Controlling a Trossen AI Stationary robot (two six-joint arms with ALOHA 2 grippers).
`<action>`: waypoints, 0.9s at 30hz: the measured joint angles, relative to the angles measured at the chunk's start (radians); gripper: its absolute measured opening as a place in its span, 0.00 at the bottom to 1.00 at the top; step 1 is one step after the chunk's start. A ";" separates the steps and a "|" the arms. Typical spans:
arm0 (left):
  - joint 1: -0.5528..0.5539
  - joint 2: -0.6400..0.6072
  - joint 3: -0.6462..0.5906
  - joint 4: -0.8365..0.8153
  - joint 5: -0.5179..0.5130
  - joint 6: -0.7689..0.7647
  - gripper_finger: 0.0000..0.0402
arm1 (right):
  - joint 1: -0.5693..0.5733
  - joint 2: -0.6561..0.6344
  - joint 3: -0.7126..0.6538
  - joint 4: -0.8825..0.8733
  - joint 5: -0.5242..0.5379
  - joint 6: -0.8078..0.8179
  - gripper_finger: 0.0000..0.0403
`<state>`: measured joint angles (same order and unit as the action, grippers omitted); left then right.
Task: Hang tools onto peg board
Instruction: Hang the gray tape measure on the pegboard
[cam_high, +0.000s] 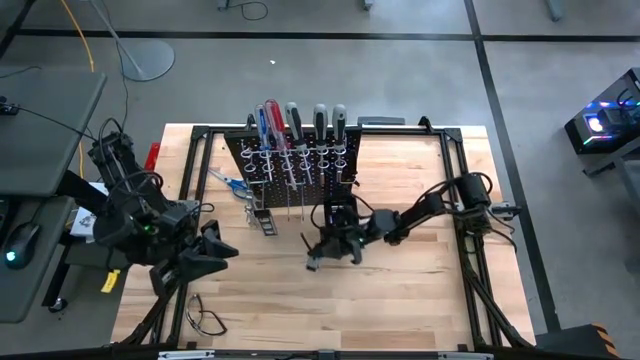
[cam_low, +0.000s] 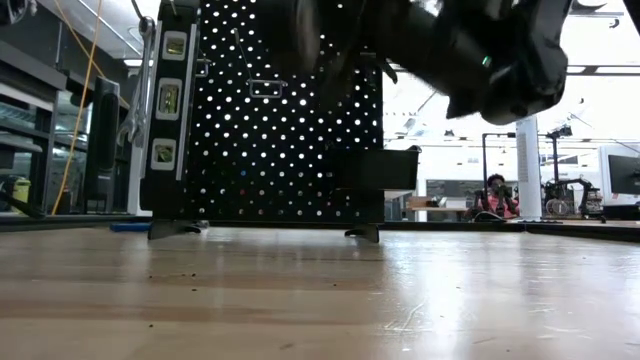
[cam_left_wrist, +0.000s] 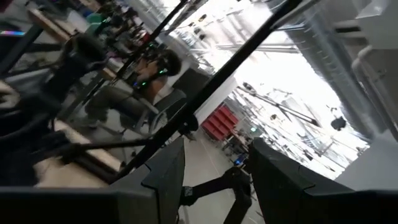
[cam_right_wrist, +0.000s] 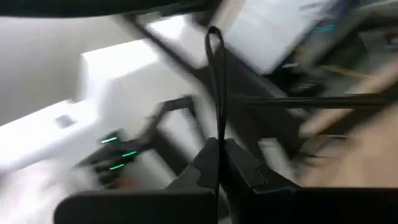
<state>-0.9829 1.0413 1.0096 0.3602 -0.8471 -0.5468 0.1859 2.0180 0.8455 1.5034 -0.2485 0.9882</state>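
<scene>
Black peg board (cam_high: 290, 165) just behind right gripper (cam_high: 335, 252).

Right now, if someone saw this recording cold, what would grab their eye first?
The black peg board standing at the table's far edge, with a row of screwdrivers already hung along its top. Next, the right arm's tool, shut on a thin dark loop just in front of the board. The left arm's tool is moving, open, near the table's left front.
</scene>
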 joint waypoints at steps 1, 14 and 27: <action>0.000 0.005 0.000 -0.011 -0.007 -0.019 0.40 | 0.013 0.000 0.009 0.032 -0.021 0.002 0.00; 0.166 0.216 0.000 0.037 0.146 -0.180 0.40 | 0.095 -0.002 0.339 0.013 -0.189 0.004 0.00; 0.338 0.286 0.000 0.327 0.516 -0.068 0.40 | 0.096 -0.002 0.535 -0.120 -0.259 0.006 0.00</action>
<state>-0.6448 1.3277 1.0092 0.6872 -0.3308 -0.6149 0.2821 2.0163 1.3800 1.3836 -0.5079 0.9943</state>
